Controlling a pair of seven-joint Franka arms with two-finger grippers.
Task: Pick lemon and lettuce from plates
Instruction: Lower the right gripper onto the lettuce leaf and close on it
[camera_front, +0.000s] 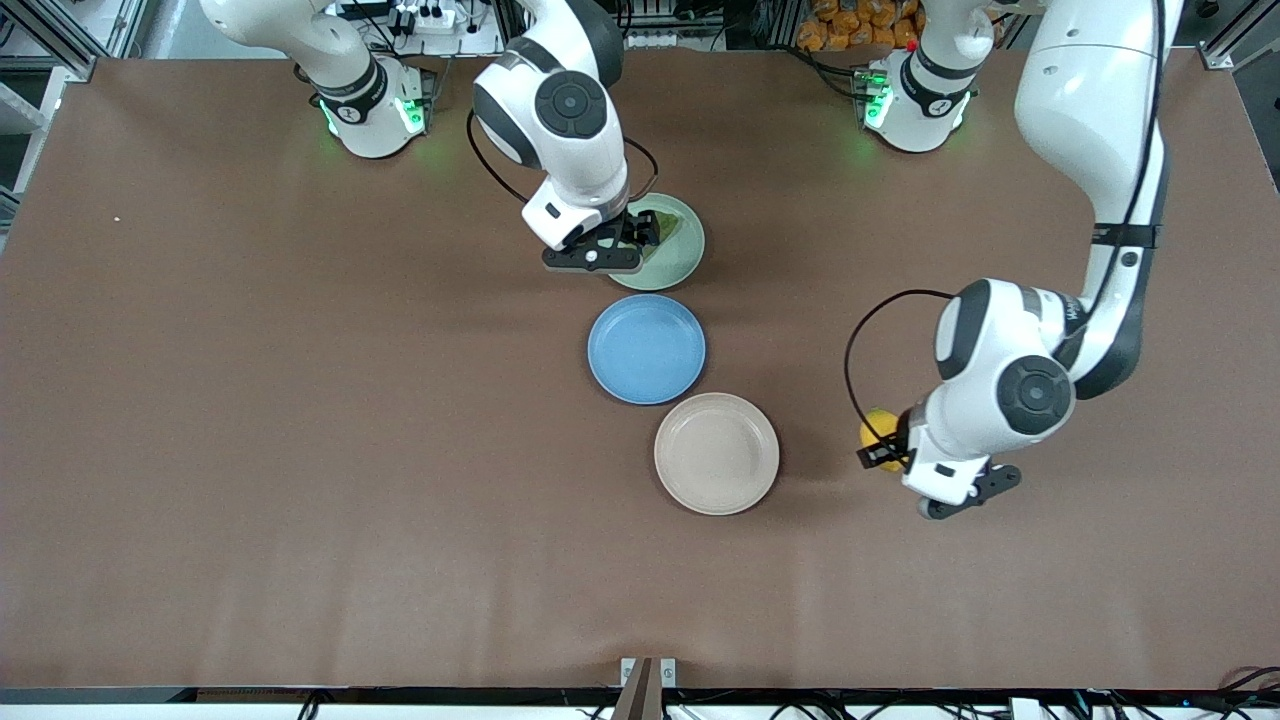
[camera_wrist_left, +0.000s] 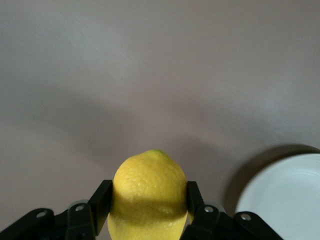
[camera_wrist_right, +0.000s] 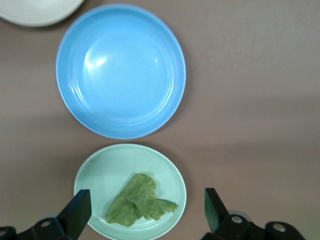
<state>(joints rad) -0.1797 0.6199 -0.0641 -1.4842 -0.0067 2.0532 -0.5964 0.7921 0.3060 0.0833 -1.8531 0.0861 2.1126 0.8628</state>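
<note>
The left gripper is clamped on the small bright yellow oval lemon, one black finger pressed to each side of the fruit. It holds the lemon over the bare brown desk, toward the left arm's end, beside the round shallow beige cream plate, which holds nothing.

The right gripper hangs over the round pale mint green plate with its fingers spread wide and nothing between them. The dull green wrinkly lettuce piece lies flat in that plate.

A bright blue round plate sits between the other two, nearer to the front camera than the mint one and farther than the beige one.
</note>
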